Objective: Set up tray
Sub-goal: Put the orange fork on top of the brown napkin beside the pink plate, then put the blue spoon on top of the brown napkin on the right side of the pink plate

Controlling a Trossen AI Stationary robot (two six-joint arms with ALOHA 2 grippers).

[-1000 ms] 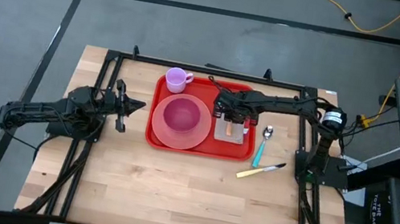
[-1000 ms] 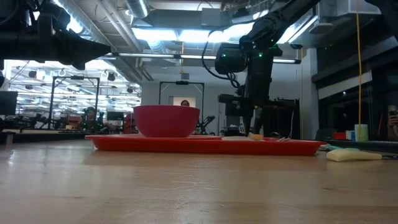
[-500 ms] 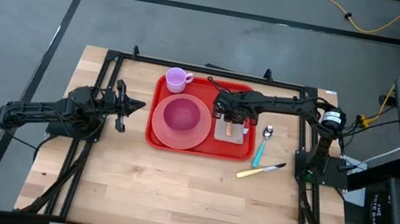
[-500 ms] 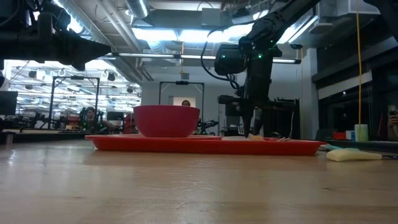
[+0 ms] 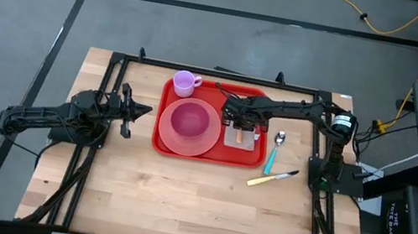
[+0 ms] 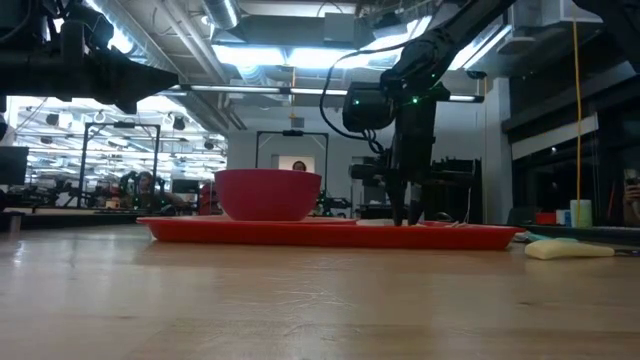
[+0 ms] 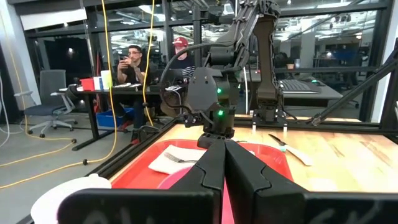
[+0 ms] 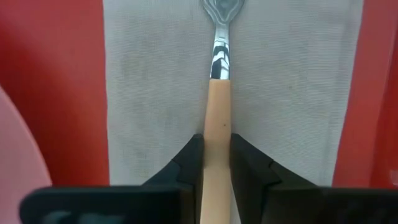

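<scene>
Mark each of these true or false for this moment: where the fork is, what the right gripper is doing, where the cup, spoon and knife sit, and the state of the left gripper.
1. The right gripper is shut on the fork, which lies on the napkin. True.
2. The napkin lies on bare table wood. False: it lies inside the red tray, beside the pink bowl.
3. The spoon and knife are already on the tray. False: both lie on the table, off the tray's edge on the right arm's side.
4. The left gripper is shut and holds nothing. True.
5. The purple cup stands inside the bowl. False: it stands apart, at the tray's corner.
</scene>
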